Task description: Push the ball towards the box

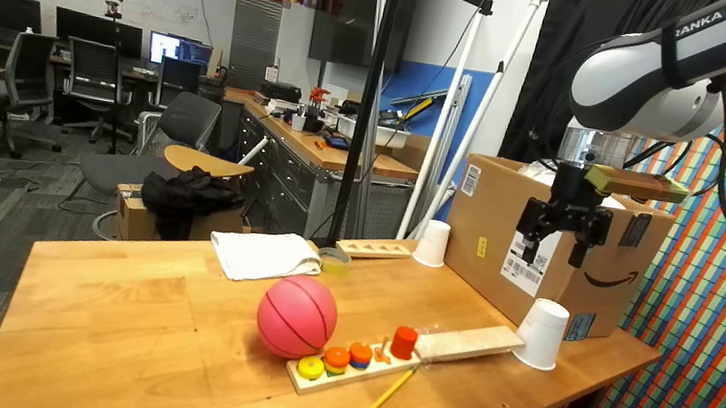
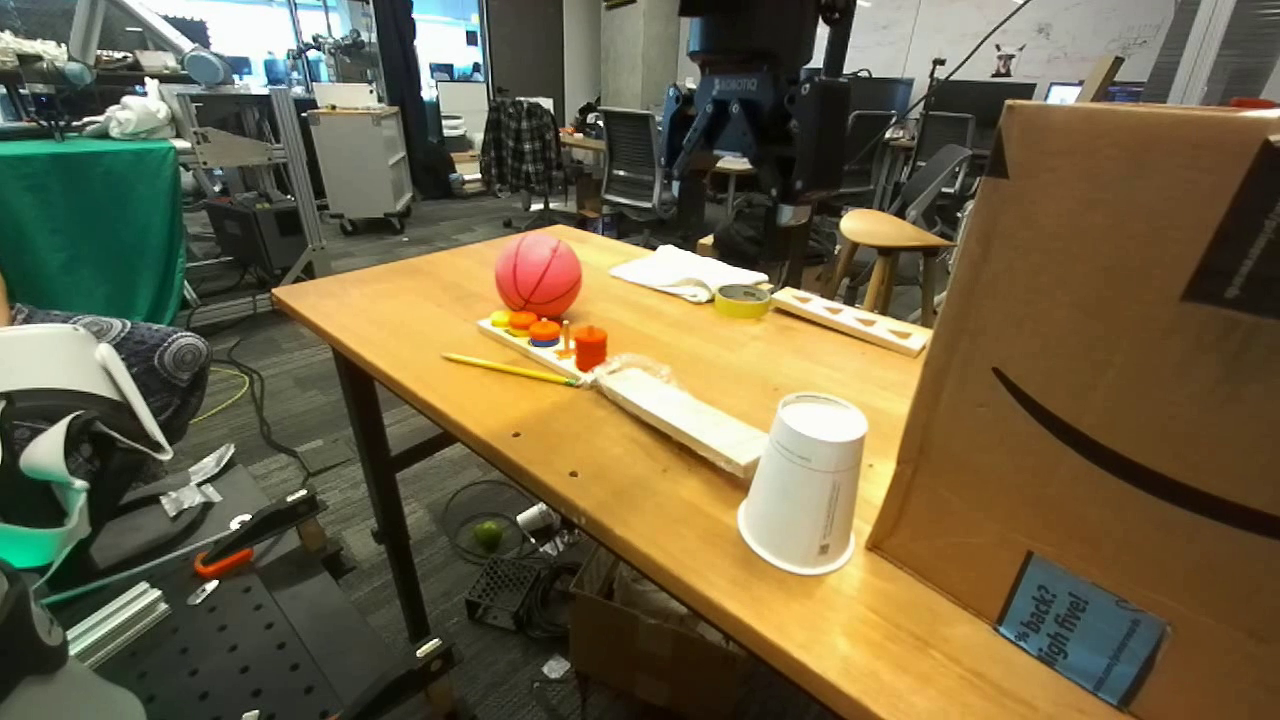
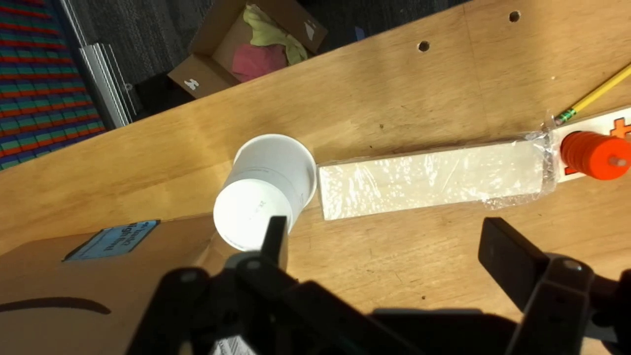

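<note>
Hanging above the table (image 1: 122, 319), the gripper (image 1: 553, 253) has its two fingers (image 3: 510, 261) spread wide apart, as the wrist view shows. The pink-red ball (image 1: 297, 316) rests on the table, well apart from the cardboard box (image 1: 496, 227) and just beside the end of a wooden ring board (image 1: 355, 374); contact with the board cannot be judged. A yellow pencil (image 1: 381, 401) lies near the board. An upturned paper cup (image 1: 541, 335) stands just beside a film-wrapped slab (image 1: 472, 343), near the box.
</note>
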Motion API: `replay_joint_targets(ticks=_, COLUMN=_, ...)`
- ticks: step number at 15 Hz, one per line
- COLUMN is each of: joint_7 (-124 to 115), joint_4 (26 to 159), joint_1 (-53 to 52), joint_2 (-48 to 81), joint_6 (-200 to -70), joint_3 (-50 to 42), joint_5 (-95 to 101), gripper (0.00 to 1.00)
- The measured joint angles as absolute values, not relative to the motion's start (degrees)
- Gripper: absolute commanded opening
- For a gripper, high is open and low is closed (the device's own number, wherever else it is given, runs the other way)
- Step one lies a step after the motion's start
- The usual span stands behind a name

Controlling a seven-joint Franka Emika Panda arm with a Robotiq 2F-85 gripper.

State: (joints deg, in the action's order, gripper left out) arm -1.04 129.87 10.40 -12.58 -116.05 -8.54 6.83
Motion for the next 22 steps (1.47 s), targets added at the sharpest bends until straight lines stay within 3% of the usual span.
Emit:
replay_joint_targets(ticks=15, joint_7=-6.5, joint_4=128.5, joint_1=-7.4, joint_2=-12.5, joint_6=-116.3, joint_3=8.4, joint_5=-2.3, gripper=1.00)
replay_joint_targets(ticks=22, joint_7=2.6, joint_4=126.1, joint_1=-15.0, joint_2=-8.6, joint_6=-119.5, joint_3=13.3, joint_5=-9.5, gripper=1.00)
